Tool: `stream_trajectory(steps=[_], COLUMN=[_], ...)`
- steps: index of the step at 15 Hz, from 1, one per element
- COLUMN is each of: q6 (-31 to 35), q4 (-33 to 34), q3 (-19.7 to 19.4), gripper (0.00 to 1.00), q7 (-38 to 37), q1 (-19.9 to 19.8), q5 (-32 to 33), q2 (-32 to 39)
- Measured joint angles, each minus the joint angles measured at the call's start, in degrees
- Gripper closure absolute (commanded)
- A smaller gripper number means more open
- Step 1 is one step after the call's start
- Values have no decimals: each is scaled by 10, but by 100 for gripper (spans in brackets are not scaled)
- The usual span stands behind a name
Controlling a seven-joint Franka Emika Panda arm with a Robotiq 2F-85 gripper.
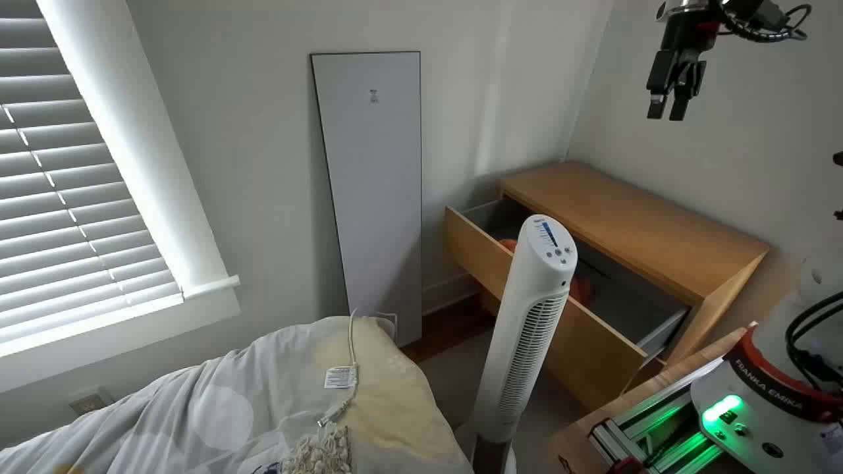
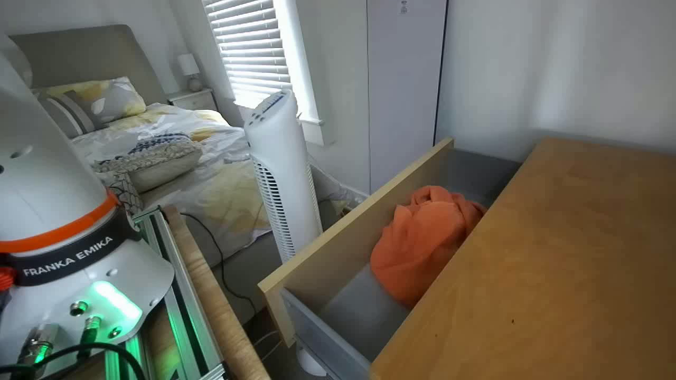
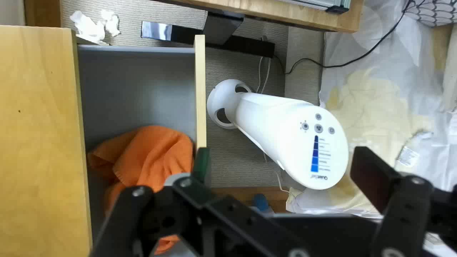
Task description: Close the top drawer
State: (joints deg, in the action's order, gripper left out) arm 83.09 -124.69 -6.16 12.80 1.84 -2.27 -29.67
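Note:
The top drawer (image 1: 475, 249) of the tan wooden dresser (image 1: 645, 220) is pulled far out; it also shows in an exterior view (image 2: 364, 224) and in the wrist view (image 3: 200, 89). An orange cloth (image 2: 422, 243) lies bunched inside it. My gripper (image 1: 666, 113) hangs high above the dresser, pointing down, touching nothing. In the wrist view the gripper (image 3: 284, 159) is open and empty, with wide-set fingers. Its left finger overlaps the drawer front's edge in the picture, but it is far above it. The gripper is out of sight in an exterior view where the robot base shows large.
A white tower fan (image 1: 523, 336) stands close in front of the drawer front, also in the wrist view (image 3: 285, 135). A bed (image 1: 224, 395) lies beyond the fan. The robot's table (image 2: 206, 295) is beside the drawer. A grey panel (image 1: 375, 184) leans on the wall.

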Motion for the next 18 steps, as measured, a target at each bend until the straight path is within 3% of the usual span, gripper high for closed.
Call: stream_trajectory(steps=[11, 14, 18], q6=[18, 86, 231], q4=[-5, -34, -88], q3=[0, -5, -24], gripper=[0, 0, 0], q7=[4, 16, 36], q1=[-1, -3, -12], q5=[0, -6, -42], q2=[12, 44, 102])
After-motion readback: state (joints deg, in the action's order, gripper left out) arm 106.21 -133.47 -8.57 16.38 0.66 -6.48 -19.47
